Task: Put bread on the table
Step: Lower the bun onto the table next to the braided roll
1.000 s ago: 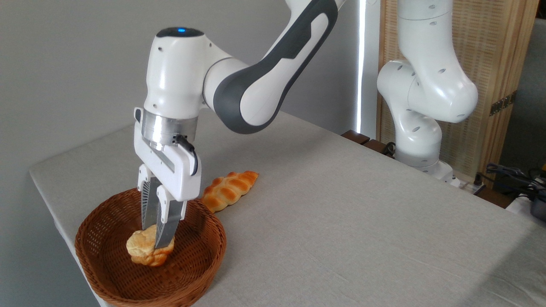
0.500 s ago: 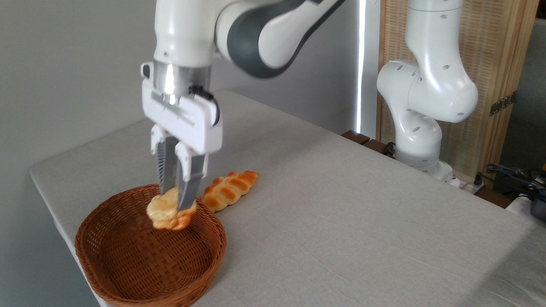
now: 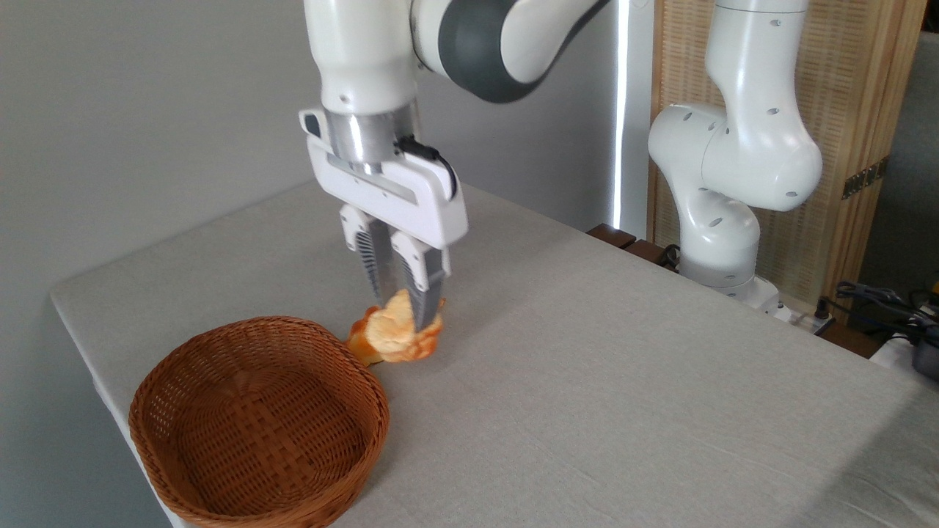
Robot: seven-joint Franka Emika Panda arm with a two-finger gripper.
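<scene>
Beyond the far rim of the round brown woven wicker basket (image 3: 258,419), the white-and-grey robot arm (image 3: 469,44) reaches down from the top of the picture, its wrist pointing almost straight at the tabletop with the fingers tilted slightly toward the right. Its white two-finger gripper (image 3: 402,315) is clamped on the small lumpy bun with a pale golden top and orange-brown base (image 3: 396,339), the ribbed grey fingers (image 3: 379,268) pressing it from both sides near its top. That bun hangs just past the basket, outside its wall, over the large tabletop covered in light grey-beige cloth (image 3: 587,381); it does not touch the cloth. A longer orange-glazed loaf (image 3: 357,345) peeks out from behind the bun, mostly hidden by it
</scene>
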